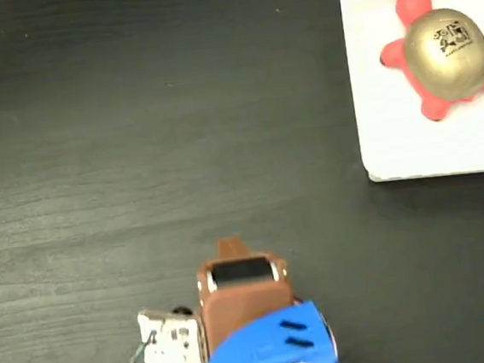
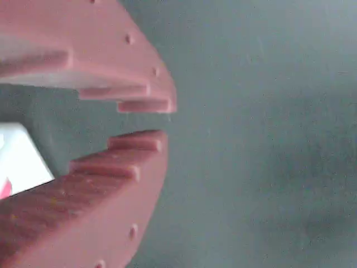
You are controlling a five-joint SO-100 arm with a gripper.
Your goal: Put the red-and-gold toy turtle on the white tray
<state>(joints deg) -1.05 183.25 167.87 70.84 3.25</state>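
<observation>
The red-and-gold toy turtle (image 1: pixel 440 53) lies on the white tray (image 1: pixel 401 140) at the top right of the fixed view, its gold shell up and its coral head toward the striped far edge. My gripper (image 1: pixel 229 248) sits far from it at the bottom centre, over the dark table. In the wrist view, the gripper (image 2: pixel 164 120) shows two reddish toothed fingers (image 2: pixel 111 184) whose tips stand almost together, with only a narrow gap and nothing held between them.
A small white circuit board with wires (image 1: pixel 170 339) hangs beside the blue arm (image 1: pixel 271 350) at the bottom edge. The dark wood-grain table (image 1: pixel 135 140) stretches left of the tray. A white patch (image 2: pixel 19 159) shows behind the fingers.
</observation>
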